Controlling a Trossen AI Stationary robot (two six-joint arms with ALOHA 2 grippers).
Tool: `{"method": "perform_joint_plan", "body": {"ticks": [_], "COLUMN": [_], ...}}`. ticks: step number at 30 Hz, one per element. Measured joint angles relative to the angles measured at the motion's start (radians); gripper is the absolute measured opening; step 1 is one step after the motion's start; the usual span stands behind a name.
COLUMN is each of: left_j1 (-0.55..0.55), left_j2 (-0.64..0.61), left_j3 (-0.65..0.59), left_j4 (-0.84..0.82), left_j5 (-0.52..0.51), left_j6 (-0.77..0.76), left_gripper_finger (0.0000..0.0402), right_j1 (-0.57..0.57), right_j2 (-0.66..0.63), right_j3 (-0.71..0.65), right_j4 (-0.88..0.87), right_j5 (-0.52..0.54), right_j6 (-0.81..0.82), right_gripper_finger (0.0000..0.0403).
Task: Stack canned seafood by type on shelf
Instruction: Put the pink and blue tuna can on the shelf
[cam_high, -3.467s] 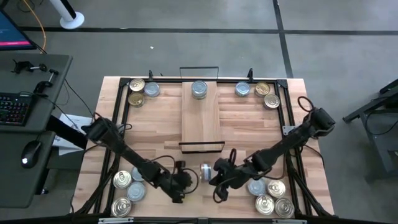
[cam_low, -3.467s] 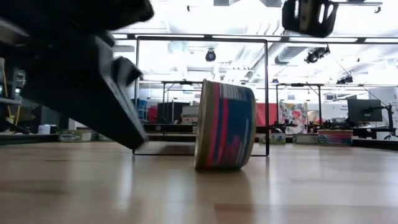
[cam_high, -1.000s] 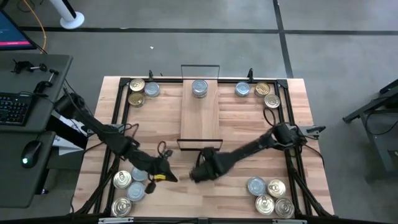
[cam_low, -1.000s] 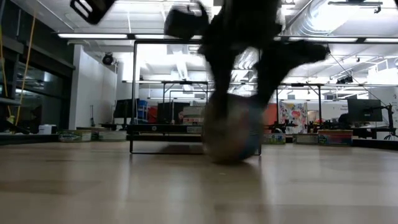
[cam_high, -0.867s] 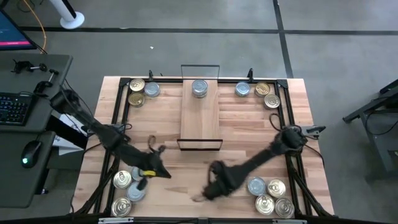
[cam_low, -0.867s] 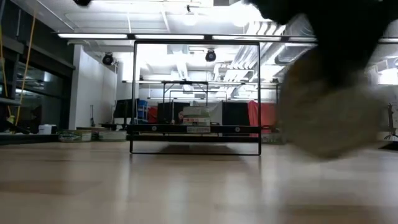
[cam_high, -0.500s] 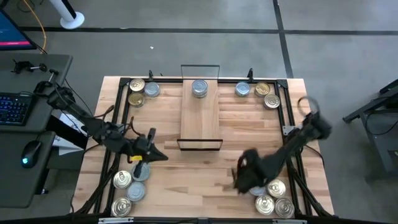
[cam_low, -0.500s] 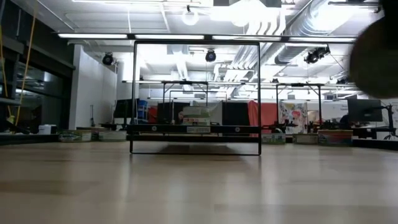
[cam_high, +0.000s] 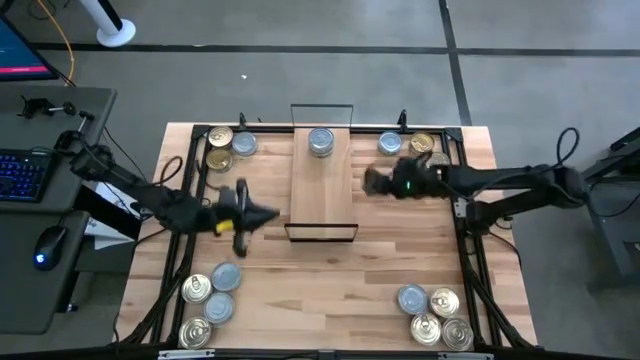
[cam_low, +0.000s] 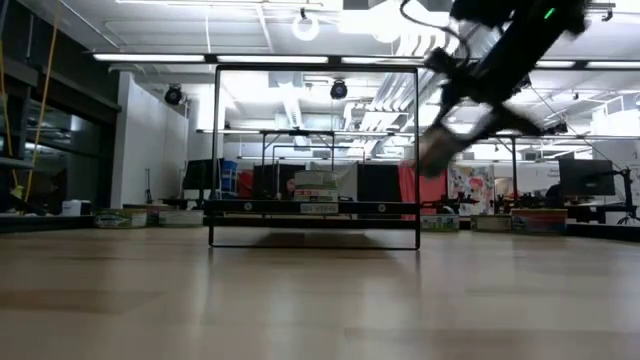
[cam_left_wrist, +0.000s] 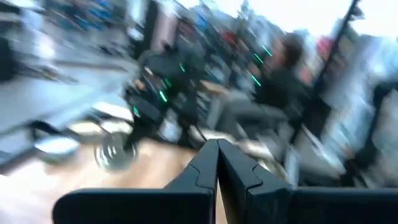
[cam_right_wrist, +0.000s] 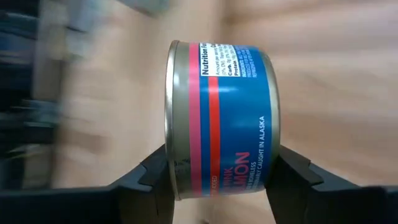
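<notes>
My right gripper (cam_high: 378, 181) hangs to the right of the shelf (cam_high: 322, 195), shut on a blue-and-pink-labelled tin (cam_right_wrist: 224, 118), which shows blurred in the low view (cam_low: 440, 150). The shelf is a light plank with black wire frames at its short ends. One silver-topped tin (cam_high: 320, 143) stands on its far end. My left gripper (cam_high: 262, 213) is shut and empty, held level left of the shelf; its closed fingers show in the left wrist view (cam_left_wrist: 217, 146). My right gripper pinches the tin between its two fingers, one on each flat end; the lid end (cam_right_wrist: 171, 167) meets one finger, and the other finger (cam_right_wrist: 292, 180) is on the opposite end. The fingers slant downward. The tin sits on edge in the hold, lifted clear of the table.
Groups of gold-topped and silver-topped tins stand in the table's four corners: far left (cam_high: 222, 146), far right (cam_high: 412, 150), near left (cam_high: 208, 300), near right (cam_high: 435, 315). A black frame (cam_high: 195, 180) runs round the tabletop. A desk with a keyboard (cam_high: 25, 175) stands to the left.
My right gripper has closed on the tin and swung with it from the middle near the shelf's near end toward the near right, then toward the far edge, right of the shelf. My left gripper, still shut, has risen, moved toward the far edge and tipped up to level.
</notes>
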Motion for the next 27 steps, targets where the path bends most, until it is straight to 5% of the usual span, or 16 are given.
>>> {"method": "perform_joint_plan", "body": {"ticks": [3,10,18,27], "left_j1": [0.088,0.300,0.498,0.628], "left_j2": [0.000,0.009,0.034,0.033], "left_j3": [0.035,0.153,0.236,0.236], "left_j4": [0.011,-0.218,-0.593,-0.649], "left_j5": [-0.028,-0.010,0.168,0.344], "left_j6": [-0.026,-0.212,-0.315,-0.177], "left_gripper_finger": [0.0000,0.0000,0.0000,0.0000], "right_j1": [-0.137,-0.233,-0.240,-0.236], "right_j2": [0.044,0.276,0.484,0.681], "right_j3": [-0.063,0.006,0.138,0.302], "right_j4": [0.360,0.564,0.602,0.645], "right_j5": [-0.162,-0.420,-0.454,-0.450], "right_j6": [-0.087,-0.148,-0.165,-0.033], "right_gripper_finger": [0.0167,0.0167,0.0167,0.0167]}}
